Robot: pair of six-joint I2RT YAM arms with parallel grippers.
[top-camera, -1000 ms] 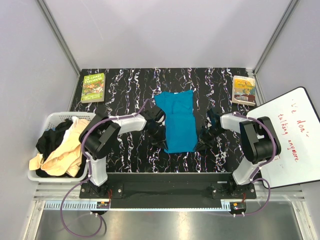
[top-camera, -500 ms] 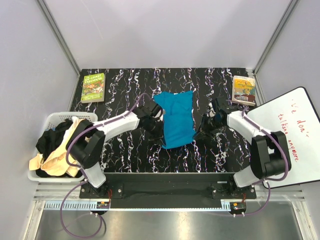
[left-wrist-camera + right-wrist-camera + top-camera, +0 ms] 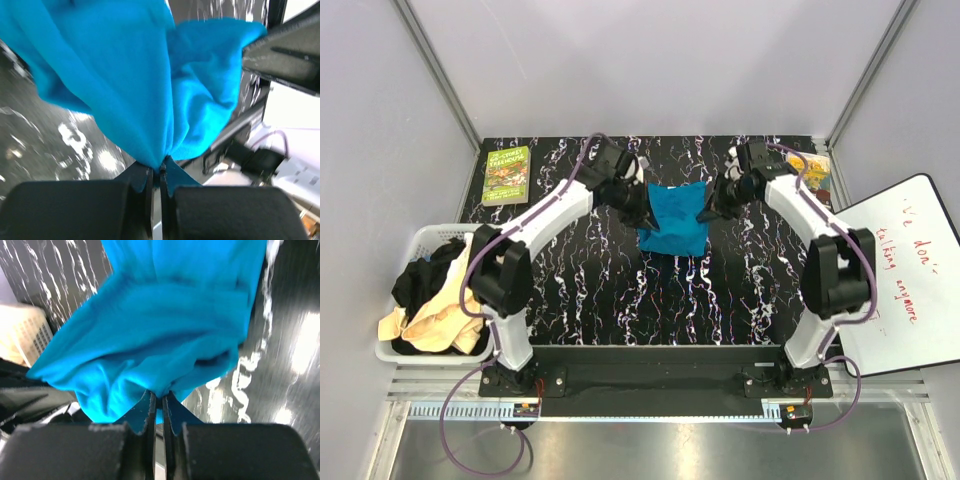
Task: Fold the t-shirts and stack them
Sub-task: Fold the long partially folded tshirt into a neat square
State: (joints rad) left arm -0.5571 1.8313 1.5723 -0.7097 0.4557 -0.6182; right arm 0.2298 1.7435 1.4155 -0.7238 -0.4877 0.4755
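1. Both arms reach farther back than a second ago, the teal t-shirt point(image 3: 675, 220) now doubled at the far middle of the table point(image 3: 570, 290).
2. Its edges sit pinched in the left gripper point(image 3: 638, 207) and the right gripper point(image 3: 712, 208).

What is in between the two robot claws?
The teal t-shirt spans between the left gripper and right gripper, both shut on it; the top view shows it.
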